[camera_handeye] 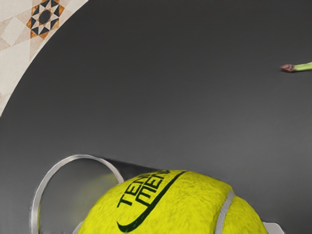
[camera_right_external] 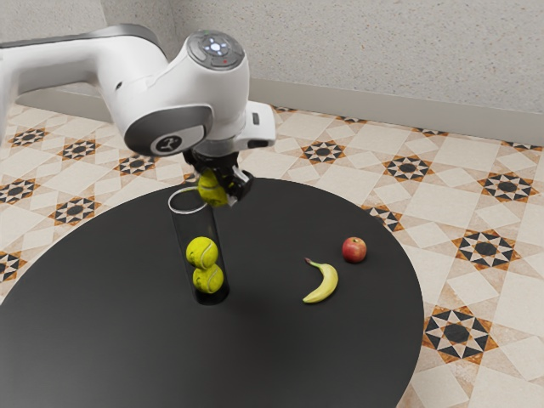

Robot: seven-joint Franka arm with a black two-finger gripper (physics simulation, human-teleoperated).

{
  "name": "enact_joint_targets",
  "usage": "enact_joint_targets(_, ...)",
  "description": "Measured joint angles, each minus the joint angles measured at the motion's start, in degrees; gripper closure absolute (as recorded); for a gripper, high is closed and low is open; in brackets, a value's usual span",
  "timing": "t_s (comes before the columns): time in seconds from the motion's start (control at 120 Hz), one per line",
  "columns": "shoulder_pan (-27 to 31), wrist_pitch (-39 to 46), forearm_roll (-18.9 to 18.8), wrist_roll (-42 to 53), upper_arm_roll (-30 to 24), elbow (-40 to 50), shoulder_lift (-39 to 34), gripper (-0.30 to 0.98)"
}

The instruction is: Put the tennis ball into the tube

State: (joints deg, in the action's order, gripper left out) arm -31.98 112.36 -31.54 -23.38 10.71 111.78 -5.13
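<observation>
Presently, gripper (camera_right_external: 223, 182): is clasping the tennis ball (camera_right_external: 211, 190) from two sides, is holding it well above the table (camera_right_external: 110, 340).
Tennis ball: is hanging beside the opening of the tube, toward the exterior view's right; in the wrist view, is overlapping part of the rim (camera_handeye: 80, 156) without sitting centred over it.
Tube (camera_right_external: 195, 226): is standing on the table with its mouth facing up, is taking nothing from the gripper at this point.
Balls inside: are resting one above the other, the upper ball (camera_right_external: 201, 252) on the lower ball (camera_right_external: 208, 279), and apparently are leaving room for another (only a judgement, from the bare stretch of wall above).
Fruit: is lying off to the exterior view's right, banana (camera_right_external: 322, 285) nearer the tube, apple (camera_right_external: 354, 249) just beyond; is playing no part in the job.
Done: grasping and raising, by the look of things; probably is passing the halfway mark.
Left: lining up over the mouth, lowering, letting go.
Next move: is calling for a small sideways shift, then a straight descent.
Risk: is threatening to catch the rim, perhaps even to tip the tube, if lowering off-centre.
</observation>
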Motion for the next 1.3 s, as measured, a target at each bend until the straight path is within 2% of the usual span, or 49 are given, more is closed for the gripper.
enact_joint_targets(0.1,0.54,-0.46,-1.11,-0.36,0.03,-0.87,0.35,0.55)
enact_joint_targets(0.233,7.36,0.46,-3.39,-0.69,-5.22,-1.90,0.81,0.56)
enact_joint_targets(0.35,15.38,1.39,-4.07,-0.95,-12.05,-1.94,1.55,0.56)
enact_joint_targets(0.458,22.88,1.15,-2.75,-1.53,-20.08,-1.46,1.61,0.56)
enact_joint_targets(0.567,26.16,0.17,-2.00,-2.27,-25.43,-1.41,1.49,0.57)
enact_joint_targets(0.7,26.29,-0.30,-2.09,-2.91,-26.95,-1.68,1.58,0.57)
enact_joint_targets(0.9,25.82,3.11,-3.88,-2.60,-23.47,-2.32,3.38,0.56)
enact_joint_targets(0.958,22.60,4.02,-4.19,-2.41,-18.86,-2.73,4.10,0.56)
enact_joint_targets(1.133,17.76,7.78,-4.72,-1.36,-9.72,-3.37,6.09,0.55)
enact_joint_targets(1.25,11.71,10.75,-4.89,-0.34,-0.66,-3.88,7.08,0.55)
enact_joint_targets(1.3,10.86,11.59,-4.85,0.01,1.32,-4.00,7.07,0.55)
